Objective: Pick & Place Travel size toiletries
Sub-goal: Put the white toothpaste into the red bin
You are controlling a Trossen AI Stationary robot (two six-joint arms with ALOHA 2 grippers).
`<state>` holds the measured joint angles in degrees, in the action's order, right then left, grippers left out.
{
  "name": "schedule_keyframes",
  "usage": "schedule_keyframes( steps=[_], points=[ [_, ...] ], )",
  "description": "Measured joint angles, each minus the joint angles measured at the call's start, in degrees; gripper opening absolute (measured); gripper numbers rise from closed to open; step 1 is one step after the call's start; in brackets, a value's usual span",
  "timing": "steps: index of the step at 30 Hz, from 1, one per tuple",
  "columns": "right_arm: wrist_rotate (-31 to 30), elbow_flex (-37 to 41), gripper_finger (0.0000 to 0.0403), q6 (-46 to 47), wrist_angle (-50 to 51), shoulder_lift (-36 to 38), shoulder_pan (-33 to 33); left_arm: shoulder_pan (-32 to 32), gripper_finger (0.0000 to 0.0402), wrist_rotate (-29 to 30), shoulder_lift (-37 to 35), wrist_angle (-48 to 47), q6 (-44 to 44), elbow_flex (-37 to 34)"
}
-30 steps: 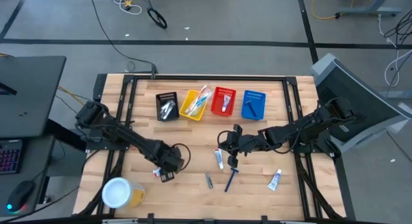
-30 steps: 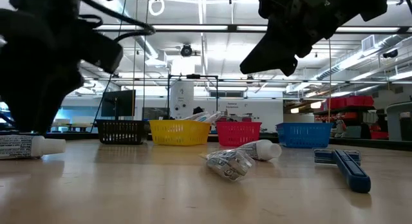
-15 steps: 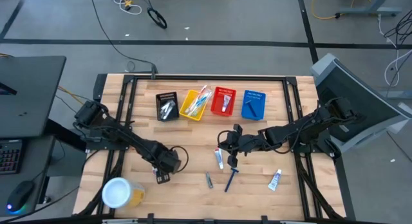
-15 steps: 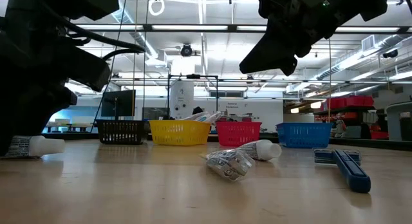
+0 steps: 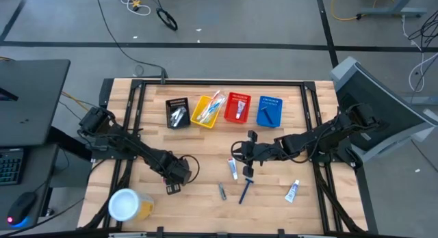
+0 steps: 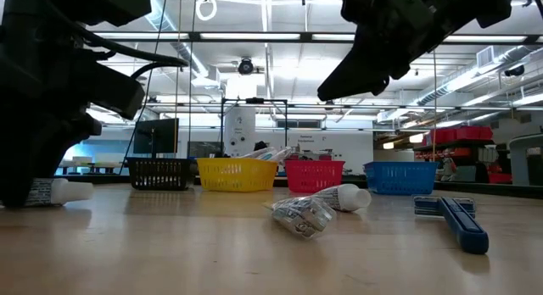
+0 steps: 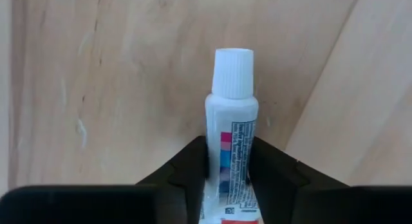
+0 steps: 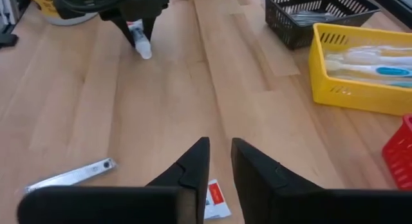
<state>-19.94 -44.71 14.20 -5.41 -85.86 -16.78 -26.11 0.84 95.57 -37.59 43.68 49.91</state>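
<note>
A small white tube [image 7: 230, 121] with a white cap lies on the wood near the table's left front, and my left gripper [image 5: 171, 186] stands over it, shut on it. In the low view the tube's cap end [image 6: 72, 191] sticks out from under that gripper [image 6: 30, 172]. My right gripper [image 8: 220, 161] hangs open above mid-table, its fingers slanting down toward the left, over a second white tube [image 5: 233, 169]. A silvery packet [image 5: 222, 191], a blue razor [image 5: 245, 190] and a third tube [image 5: 293, 191] lie flat near the front edge. My left gripper pinches the tube's body [image 7: 230, 156] just behind the shoulder under the cap, one finger on each long side. The fingers come from above, pointing down, and lie across the tube. The tube lies flat on the table, its cap end reaching out past the fingers.
Along the far side stand a black [image 5: 178, 113], a yellow [image 5: 207, 109], a red [image 5: 237, 107] and a blue basket [image 5: 269, 110], each with items inside. A white-lidded yellow tub [image 5: 127, 204] sits at the near left corner, close to my left gripper.
My left gripper has sunk straight down onto the white tube near the table's left front and now hides most of its body; the tube stays flat on the wood.
</note>
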Motion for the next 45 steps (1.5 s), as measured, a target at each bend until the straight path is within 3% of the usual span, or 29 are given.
schedule_keyframes(
  steps=[7,13,18,21,27,30,36,45],
  points=[
    [0.48,0.0,0.0103,-0.11,-0.04,0.0,0.0,0.01,0.0092,2.94,0.12,1.08,-1.94,0.45],
    [0.81,0.0,0.0116,0.91,-0.74,-0.77,0.0,0.67,0.0081,9.58,0.44,6.6,-8.54,4.08],
    [6.46,0.0,0.0117,-0.83,-6.88,-5.26,0.0,2.62,0.0081,16.71,0.33,9.78,-15.75,7.74],
    [6.22,0.0,0.0117,-4.91,-13.34,-8.73,0.03,3.97,0.0082,20.94,0.31,12.72,-18.57,8.98],
    [3.49,0.0,0.0117,-8.86,-25.51,-13.19,1.17,6.27,0.0082,21.27,0.26,17.4,-22.29,9.25],
    [2.07,0.0,0.0117,-8.66,-25.68,-13.6,1.67,6.74,0.0082,21.38,0.26,20.14,-23.9,9.24],
    [7.48,0.0,0.0117,-7.61,-26.5,-13.57,1.88,6.97,0.0082,20.53,0.26,21.69,-26.96,9.14],
    [8.0,0.0,0.0117,-7.6,-26.76,-13.57,1.9,7.06,0.0082,20.74,0.26,21.95,-27.55,9.14]
  ],
)
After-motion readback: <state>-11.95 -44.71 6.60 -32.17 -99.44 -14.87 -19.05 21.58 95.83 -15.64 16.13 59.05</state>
